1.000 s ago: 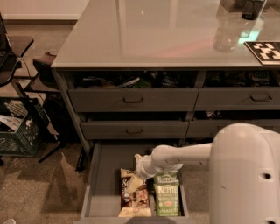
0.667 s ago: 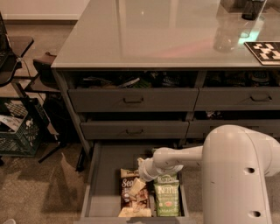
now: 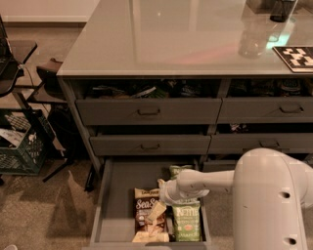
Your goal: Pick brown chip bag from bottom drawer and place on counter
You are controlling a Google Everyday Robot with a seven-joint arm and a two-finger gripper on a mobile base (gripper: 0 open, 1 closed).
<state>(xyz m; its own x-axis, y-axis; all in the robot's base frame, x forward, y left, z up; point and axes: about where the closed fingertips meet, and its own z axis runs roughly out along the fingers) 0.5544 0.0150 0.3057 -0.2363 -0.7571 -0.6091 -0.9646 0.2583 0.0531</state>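
The brown chip bag [image 3: 145,210] with white "Sea Salt" lettering lies flat on the floor of the open bottom drawer [image 3: 115,205], near its front. My gripper [image 3: 156,213] reaches down from the white arm and sits right over the bag's right half, its pale fingers pointing toward the drawer's front. A green chip bag [image 3: 186,222] lies just right of the brown one, and another green bag [image 3: 179,170] sits behind the arm. The glossy grey counter [image 3: 166,39] tops the cabinet above.
Upper grey drawers with dark handles [image 3: 149,112] stand shut above the bottom one. On the counter are a clear plastic bottle [image 3: 254,36], a dark cup [image 3: 282,10] and a black-and-white marker tile [image 3: 299,57]. A green crate [image 3: 22,149] and a black stand are at left.
My arm has moved slightly lower and toward the drawer's front, bringing the gripper down over the brown bag. The bags have not visibly moved.
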